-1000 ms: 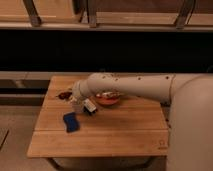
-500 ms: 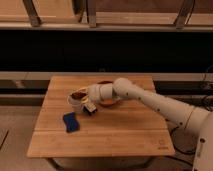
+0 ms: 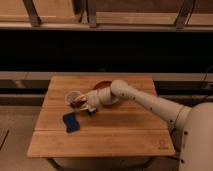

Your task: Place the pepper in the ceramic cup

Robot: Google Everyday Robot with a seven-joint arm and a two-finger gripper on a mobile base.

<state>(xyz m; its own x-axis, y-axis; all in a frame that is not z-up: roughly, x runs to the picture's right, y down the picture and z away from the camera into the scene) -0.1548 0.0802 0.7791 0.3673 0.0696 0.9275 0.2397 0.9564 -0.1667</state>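
currently the end effector (image 3: 84, 102) sits at the cup's (image 3: 73, 96) 4 o'clock rim, pinching the pepper (image 3: 77, 103) so it hangs at the opening, likely lined up for release. bowl (image 3: 103, 86) at the cup's 2 o'clock, blue object (image 3: 71, 121) at 6 on the bench (image 3: 115, 135).

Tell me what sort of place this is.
Probably a lab or test room: a plain wooden table below a long ledge, set with a ceramic cup, a bowl and a blue object. The gripper is at the cup.
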